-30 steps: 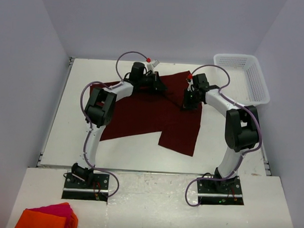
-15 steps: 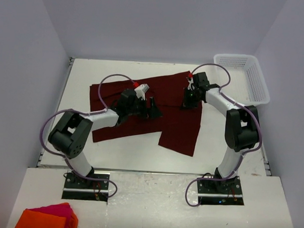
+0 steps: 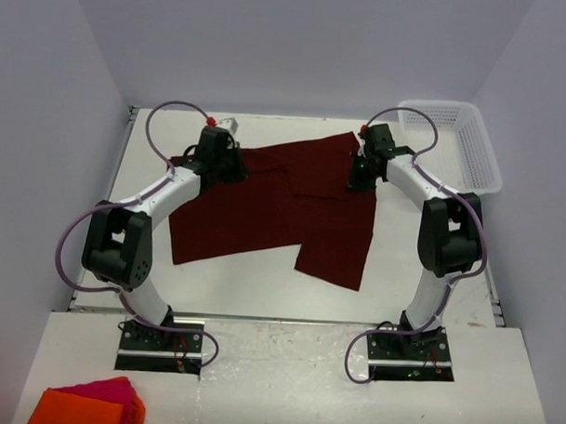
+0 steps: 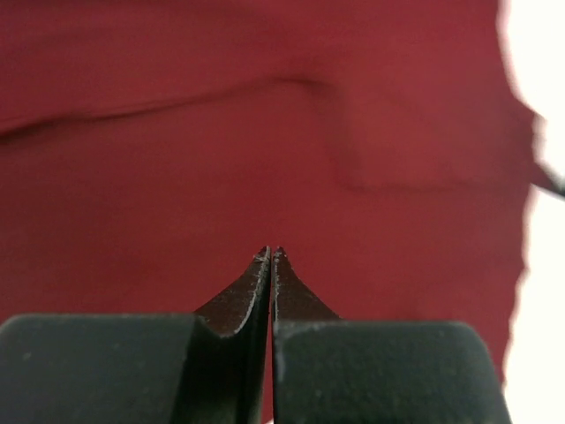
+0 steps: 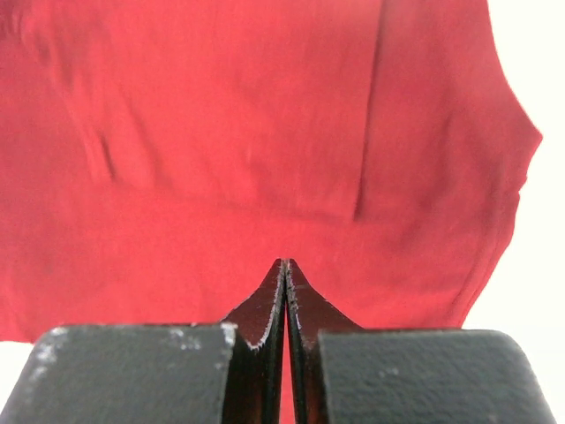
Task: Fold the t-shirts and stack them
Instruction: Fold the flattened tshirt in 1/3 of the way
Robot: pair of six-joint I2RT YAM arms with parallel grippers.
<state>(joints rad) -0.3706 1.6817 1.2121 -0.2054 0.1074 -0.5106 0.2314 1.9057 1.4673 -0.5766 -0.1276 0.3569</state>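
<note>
- Middle of the top view: one dark maroon t-shirt (image 3: 264, 211), plain and without print, spread open on the white table (image 3: 150, 282), wider than tall, one part reaching down to lower right of centre.
- Along the shirt's upper edge, right of centre: a second layer of the same cloth lying over the rest.
- Upper left of centre in the top view: left claw (image 3: 227, 166) raised over the shirt's upper left part; not touching the fabric.
- Lower centre of the left wrist view: left claw (image 4: 271, 256) fully closed, dark fingertips pressed together, no cloth visible between them.
- Behind those tips: t-shirt (image 4: 265, 132) filling nearly the whole frame, a long crease across the upper left, a strip of white table down the right edge.
- Upper right of centre in the top view: right claw (image 3: 359, 177) low over the overlapping layer near the shirt's upper right corner.
- Lower centre of the right wrist view: right claw (image 5: 284, 265) likewise fully closed, tips together, nothing seen gripped.
- Above those tips: t-shirt (image 5: 221, 132) across most of the frame, the upper layer's straight edge and corner plain to see, white table at the right.
- Upper right of the top view: a white slatted basket (image 3: 471, 153), apart from the shirt.
- Bottom left corner of the top view: orange and pink cloths (image 3: 90, 405), well apart from the shirt.
</note>
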